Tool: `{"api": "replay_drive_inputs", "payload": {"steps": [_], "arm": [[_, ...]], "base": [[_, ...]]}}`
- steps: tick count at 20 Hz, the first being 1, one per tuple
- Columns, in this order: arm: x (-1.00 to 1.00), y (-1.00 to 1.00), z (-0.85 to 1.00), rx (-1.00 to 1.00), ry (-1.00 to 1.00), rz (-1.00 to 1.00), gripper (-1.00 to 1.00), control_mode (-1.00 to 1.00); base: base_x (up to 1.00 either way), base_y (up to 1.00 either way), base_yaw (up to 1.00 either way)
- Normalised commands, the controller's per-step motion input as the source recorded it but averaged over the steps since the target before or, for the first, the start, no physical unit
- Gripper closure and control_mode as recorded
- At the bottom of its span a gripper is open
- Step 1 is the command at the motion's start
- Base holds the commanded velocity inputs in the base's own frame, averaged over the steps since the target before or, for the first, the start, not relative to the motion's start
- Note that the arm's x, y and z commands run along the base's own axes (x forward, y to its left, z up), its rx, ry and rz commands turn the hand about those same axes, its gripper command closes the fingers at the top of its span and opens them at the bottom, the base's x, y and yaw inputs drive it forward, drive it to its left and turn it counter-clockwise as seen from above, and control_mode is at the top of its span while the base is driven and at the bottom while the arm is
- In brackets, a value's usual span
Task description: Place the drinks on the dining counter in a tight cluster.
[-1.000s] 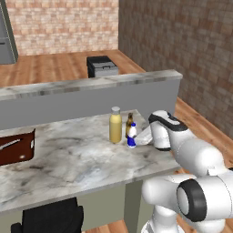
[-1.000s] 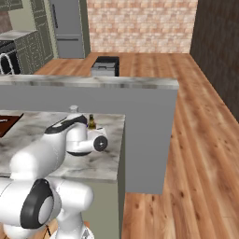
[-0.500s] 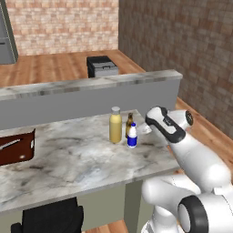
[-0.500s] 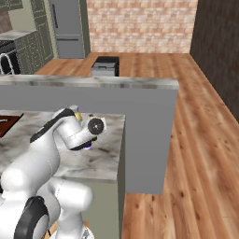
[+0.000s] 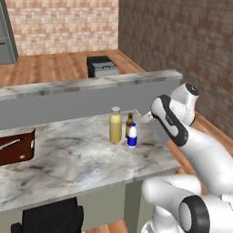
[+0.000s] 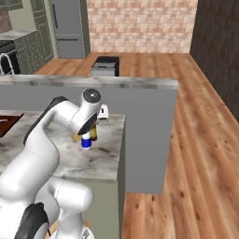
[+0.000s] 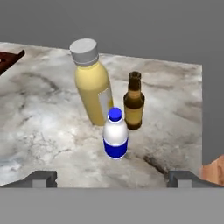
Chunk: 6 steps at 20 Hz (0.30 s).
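Gripper (image 7: 112,178) spread wide, holding nothing, raised above and back from bottles. Yellow bottle (image 7: 91,83), brown bottle (image 7: 134,103), blue-and-white bottle (image 7: 115,134) upright, clustered close on marble dining counter (image 5: 68,159) near its right end, just before raised ledge (image 5: 86,86). Wood floor (image 6: 196,140), brick walls (image 5: 177,50) behind.

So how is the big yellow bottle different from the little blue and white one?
The yellow bottle is much taller and fatter than the blue and white bottle. The yellow bottle has a pale grey cap, while the blue and white bottle has a blue cap. In the hand view the yellow bottle stands further back and the blue and white bottle nearer. Both stand upright on the marble counter.
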Motion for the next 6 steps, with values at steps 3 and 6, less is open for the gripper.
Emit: {"api": "replay_drive_inputs", "payload": {"steps": [3, 6], "arm": [[-0.67, -0.34, 0.11, -0.01, 0.14, -0.09, -1.0, -1.0], [-0.92, -0.25, 0.03, 0.0, 0.03, -0.11, -1.0, -1.0]], "base": [[0.0, 0.0, 0.0], [0.0, 0.0, 0.0]]}}
